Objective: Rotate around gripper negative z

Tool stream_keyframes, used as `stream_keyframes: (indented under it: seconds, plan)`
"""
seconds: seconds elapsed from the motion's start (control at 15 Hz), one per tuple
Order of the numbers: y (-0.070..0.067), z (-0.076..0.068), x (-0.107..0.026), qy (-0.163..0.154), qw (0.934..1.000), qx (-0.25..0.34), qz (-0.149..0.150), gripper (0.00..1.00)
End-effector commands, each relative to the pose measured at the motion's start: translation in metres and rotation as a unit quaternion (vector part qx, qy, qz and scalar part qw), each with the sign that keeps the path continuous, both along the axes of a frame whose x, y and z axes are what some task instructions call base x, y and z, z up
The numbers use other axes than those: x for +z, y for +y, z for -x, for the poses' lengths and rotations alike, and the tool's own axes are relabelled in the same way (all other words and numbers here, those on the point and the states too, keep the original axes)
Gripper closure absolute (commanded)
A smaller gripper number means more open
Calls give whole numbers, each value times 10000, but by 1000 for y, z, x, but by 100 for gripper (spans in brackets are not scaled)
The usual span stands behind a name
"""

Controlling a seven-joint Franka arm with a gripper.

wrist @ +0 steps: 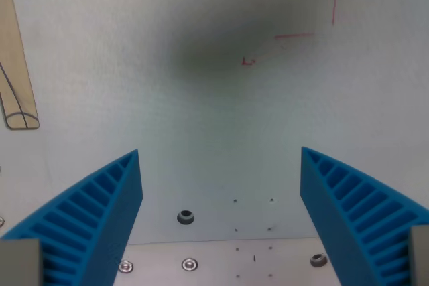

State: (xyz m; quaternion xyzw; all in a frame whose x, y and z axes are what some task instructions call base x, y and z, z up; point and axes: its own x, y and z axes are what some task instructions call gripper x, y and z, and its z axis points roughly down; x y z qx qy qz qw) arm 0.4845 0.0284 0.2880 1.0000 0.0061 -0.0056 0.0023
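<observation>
Your gripper (221, 185) has its two blue ribbed fingers (94, 212) spread wide with nothing between them, hanging over a pale table (167, 98). Just below the gap you see bolts (190, 264) on a metal plate (221, 262). Beyond the jaws lie thin red marks (295, 35); far out past the left finger, a wooden piece (17, 65).
</observation>
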Motion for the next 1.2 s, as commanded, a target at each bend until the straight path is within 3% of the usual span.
stream_keyframes:
  seconds: [0.07,1.2]
  plan:
    - [0,0,2,-15,9978,669,-8,0]
    - [0,0,2,-11,9862,1654,-17,0]
